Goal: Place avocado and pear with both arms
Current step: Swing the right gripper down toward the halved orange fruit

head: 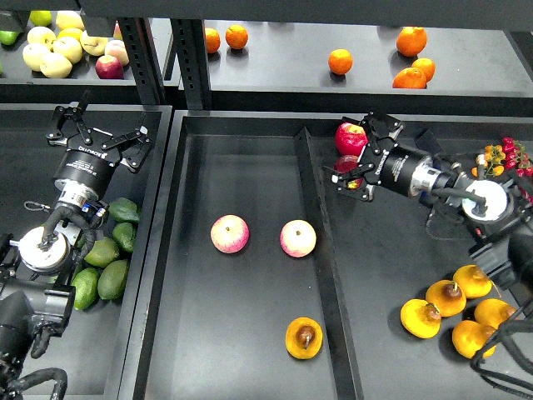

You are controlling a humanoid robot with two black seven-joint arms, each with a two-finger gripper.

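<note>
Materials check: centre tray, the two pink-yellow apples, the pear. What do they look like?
Centre tray: dark, matte, with faint sheen; plastic or coated metal, can't tell which. Apples: smooth glossy skin with highlights; real or plastic replica, unclear. Pear: orange-yellow skin, brown end, uniform look, possibly a replica.

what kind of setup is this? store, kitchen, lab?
Probably a mock produce stand, like a shop fruit display. Black trays on a tiered rack hold fruit sorted by kind: oranges on the upper shelf, avocados far left, pears at right, apples in the middle.
</note>
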